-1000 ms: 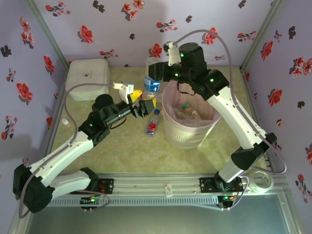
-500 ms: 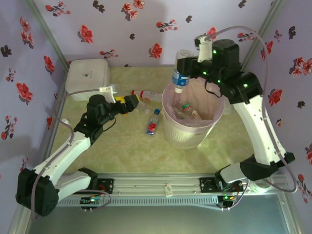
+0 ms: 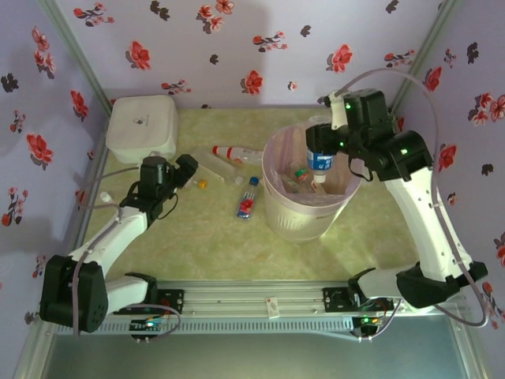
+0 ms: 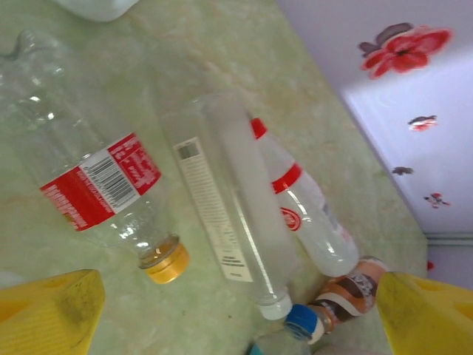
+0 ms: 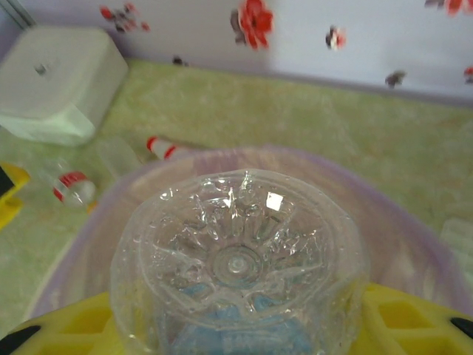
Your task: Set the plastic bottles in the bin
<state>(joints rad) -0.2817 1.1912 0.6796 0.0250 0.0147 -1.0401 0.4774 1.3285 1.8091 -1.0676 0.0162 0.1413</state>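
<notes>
Green desk [image 3: 213, 237] | I see left fingers [image 4: 52, 310] spread wide above loose bottles [image 4: 222, 192] | right fingers [image 5: 414, 318] clamp blue-label bottle [image 3: 319, 158] over bin [image 3: 300, 225]

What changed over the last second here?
The right gripper, shut on the blue-labelled bottle, swung it rightward from behind the left rim of the bin to hang over its opening. The left gripper, open and empty, drew back leftward, uncovering the loose bottles. The bin, the white box and the bottle lying beside the bin stayed put.
</notes>
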